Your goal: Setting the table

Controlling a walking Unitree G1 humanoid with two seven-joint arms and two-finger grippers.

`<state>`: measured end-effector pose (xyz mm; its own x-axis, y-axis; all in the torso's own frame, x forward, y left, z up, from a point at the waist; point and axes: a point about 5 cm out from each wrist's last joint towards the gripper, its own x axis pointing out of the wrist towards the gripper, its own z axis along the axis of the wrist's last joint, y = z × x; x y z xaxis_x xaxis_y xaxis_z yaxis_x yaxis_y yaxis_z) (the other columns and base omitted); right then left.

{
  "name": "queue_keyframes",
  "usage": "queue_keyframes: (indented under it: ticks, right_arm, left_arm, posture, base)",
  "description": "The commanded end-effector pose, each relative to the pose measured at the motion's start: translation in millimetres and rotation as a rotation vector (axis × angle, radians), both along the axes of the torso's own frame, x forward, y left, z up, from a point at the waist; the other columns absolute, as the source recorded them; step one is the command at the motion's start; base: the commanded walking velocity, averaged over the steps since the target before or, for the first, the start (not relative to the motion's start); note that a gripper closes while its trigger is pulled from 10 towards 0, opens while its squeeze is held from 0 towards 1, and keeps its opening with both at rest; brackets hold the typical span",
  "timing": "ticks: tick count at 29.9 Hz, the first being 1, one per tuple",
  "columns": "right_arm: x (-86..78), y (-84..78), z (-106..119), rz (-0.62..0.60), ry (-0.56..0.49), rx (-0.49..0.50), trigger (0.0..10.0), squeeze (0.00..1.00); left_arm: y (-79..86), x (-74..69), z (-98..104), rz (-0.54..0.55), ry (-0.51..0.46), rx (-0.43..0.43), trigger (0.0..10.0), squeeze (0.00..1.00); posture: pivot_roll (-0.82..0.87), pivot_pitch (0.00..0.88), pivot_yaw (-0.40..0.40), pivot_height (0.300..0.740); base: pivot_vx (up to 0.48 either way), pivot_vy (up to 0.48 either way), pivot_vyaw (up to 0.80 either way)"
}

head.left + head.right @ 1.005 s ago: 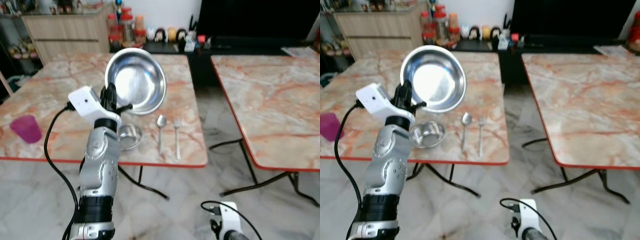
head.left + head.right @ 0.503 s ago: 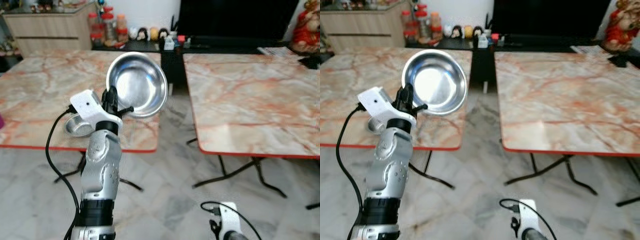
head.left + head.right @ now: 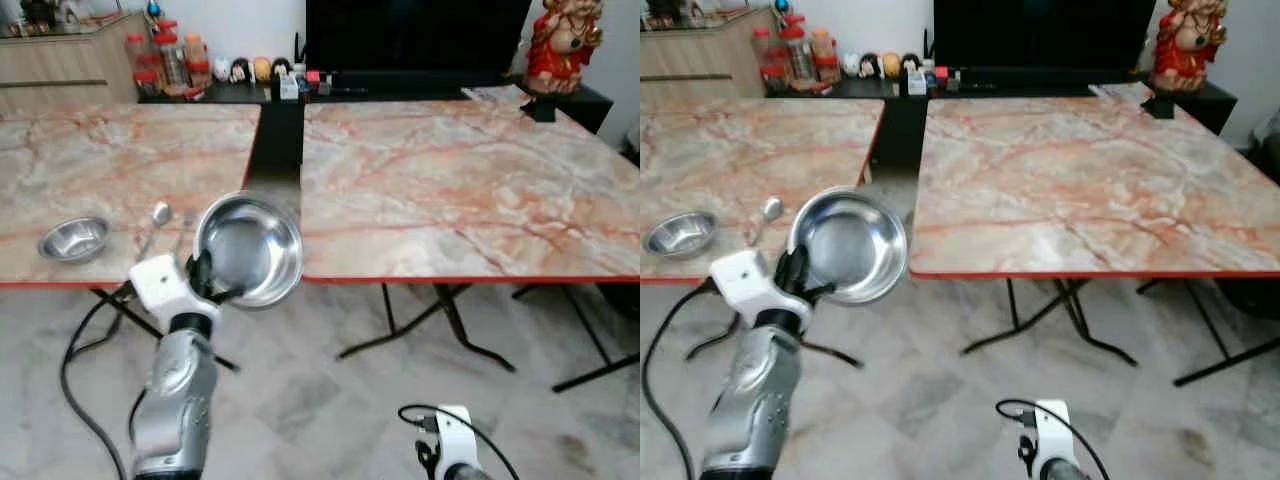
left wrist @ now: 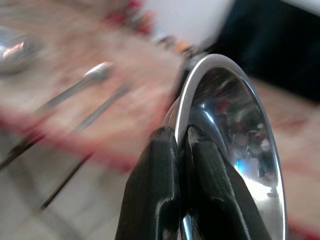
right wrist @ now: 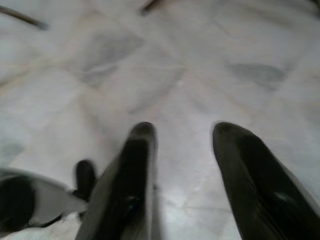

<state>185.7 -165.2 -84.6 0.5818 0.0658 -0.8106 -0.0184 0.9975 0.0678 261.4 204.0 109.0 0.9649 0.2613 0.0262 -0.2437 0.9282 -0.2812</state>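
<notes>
The left gripper (image 4: 177, 150), its jaws pinching the rim of the round shiny steel bowl (image 3: 250, 250), carries it tilted at about 7 o'clock, over the floor before the gap between the marble counter (image 3: 100, 170) and the second counter (image 3: 450, 190) (bare so far). Such a thin edge grip could slip when the robot walks. The right gripper (image 5: 185, 150) hangs with jaws spread.

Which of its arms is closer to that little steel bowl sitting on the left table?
The left. Its left gripper, clamped on the large steel bowl, is raised just right of the small steel bowl; the right gripper hangs low over the floor, farther away.
</notes>
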Motion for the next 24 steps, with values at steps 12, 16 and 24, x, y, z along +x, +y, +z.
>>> queue_keyframes:
  ticks: [12, 16, 24]
  right_arm:
    - [2.7, 0.4, 1.3, 0.0, -0.006, -0.003, 10.0, 0.0]
    - [4.0, 1.4, 1.8, 0.011, -0.005, 0.0, 10.0, 0.0]
    - [8.5, -1.2, 4.3, -0.013, -0.022, 0.0, 10.0, 0.0]
  left_arm:
    - [45.3, -83.9, -133.2, 0.11, 0.596, 0.025, 10.0, 0.0]
    - [48.5, -108.6, -166.9, 0.115, 0.763, -0.05, 10.0, 0.0]
    - [41.9, -118.7, -187.3, 0.089, 0.912, -0.044, 10.0, 0.0]
  posture:
    - [0.08, 0.0, -0.02, 0.732]
    - [0.09, 0.0, -0.029, 0.732]
    - [0.03, 0.0, -0.012, 0.732]
  base:
    - [0.0, -0.021, 0.0]
    - [0.0, 0.0, 0.0]
    - [0.0, 0.0, 0.0]
